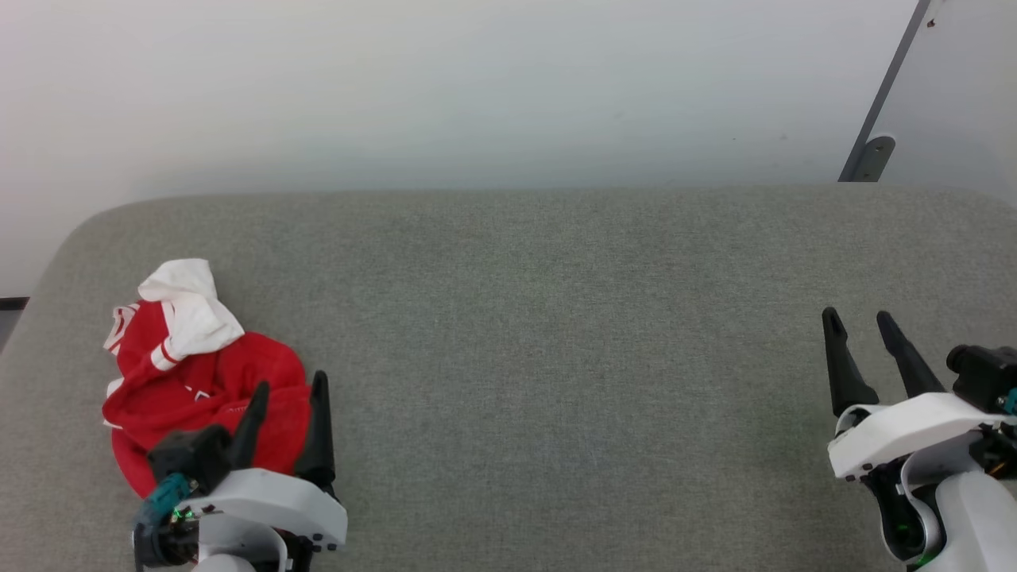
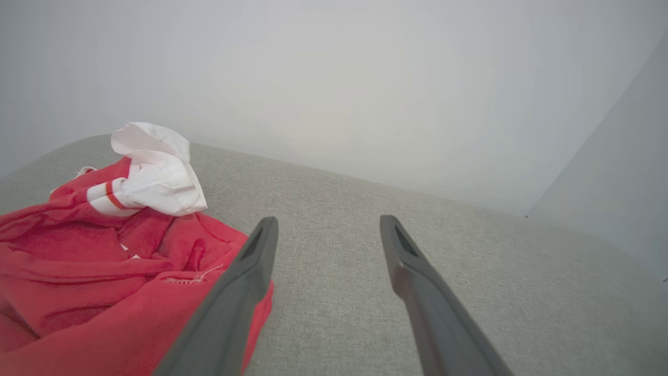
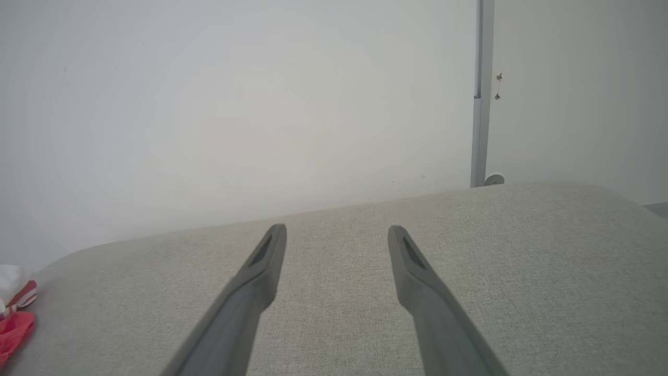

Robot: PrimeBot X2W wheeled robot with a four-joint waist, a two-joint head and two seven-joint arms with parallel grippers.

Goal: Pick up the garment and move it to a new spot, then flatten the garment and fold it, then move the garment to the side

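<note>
The garment (image 1: pixel 195 373) lies crumpled at the left end of the grey cushioned surface (image 1: pixel 556 334), red with a white sleeve bunched on top. My left gripper (image 1: pixel 290 389) is open over its near right edge, one finger above the red cloth and the other beside it, holding nothing. In the left wrist view the garment (image 2: pixel 94 271) spreads across the lower left, and the left gripper (image 2: pixel 326 224) has bare grey fabric between its fingers. My right gripper (image 1: pixel 858 322) stands open at the far right with nothing in it. The right wrist view shows the right gripper (image 3: pixel 336 232) and the garment (image 3: pixel 15 313) at its left edge.
A pale wall (image 1: pixel 477 87) runs behind the surface. A grey metal post with a bracket (image 1: pixel 874 151) stands at the back right. The surface has rounded corners, and its left edge drops off beyond the garment.
</note>
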